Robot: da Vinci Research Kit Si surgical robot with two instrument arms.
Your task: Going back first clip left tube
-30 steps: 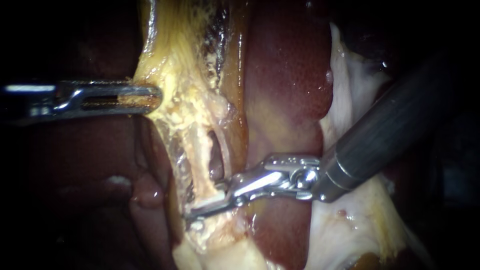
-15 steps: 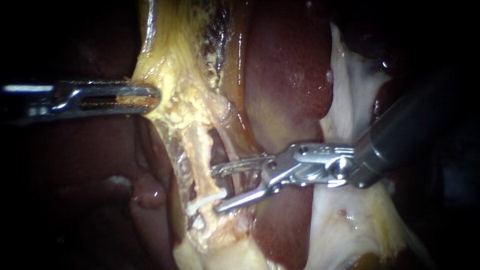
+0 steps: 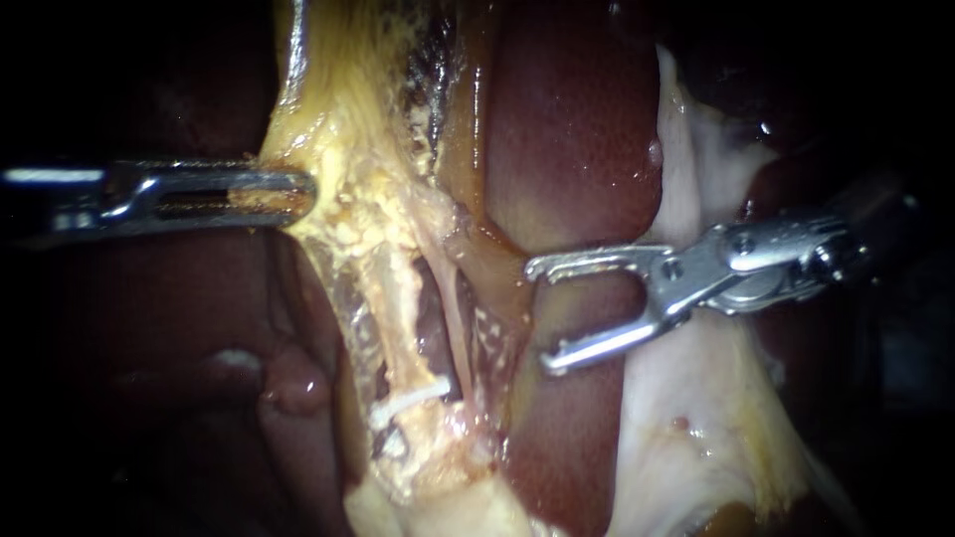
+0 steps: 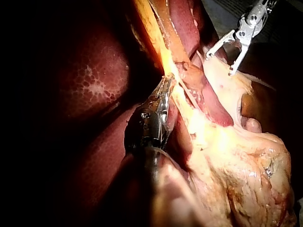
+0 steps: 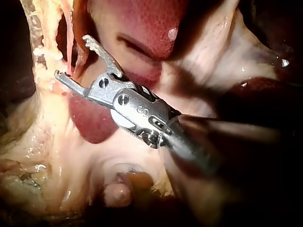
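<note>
In the endoscope view, the white clip (image 3: 410, 398) sat across the left tube (image 3: 395, 303), low on it, and a thinner tube (image 3: 453, 308) ran just to its right. The right instrument (image 3: 542, 315) stood clear of both, off to the right over the liver (image 3: 572, 149). Its jaws were spread wide with nothing between them. The left instrument (image 3: 288, 194) had its jaws pressed together on the edge of the yellow tissue (image 3: 343, 129), holding it out to the left. I judged the clip placed and the retreat to be the step in hand. The next move called for drawing the right instrument back along its own shaft without catching liver or tube, while the left one held its pull. In the left wrist view, the left instrument (image 4: 166, 87) pinched that yellow strand, and the open right instrument (image 4: 220, 64) showed farther off. The near tissue was glaringly bright and I could not find the clip there. In the right wrist view, the right instrument (image 5: 71, 56) gaped just short of the tubes. Its shaft blurred into shadow, and the clip was hidden or too small to make out.
</note>
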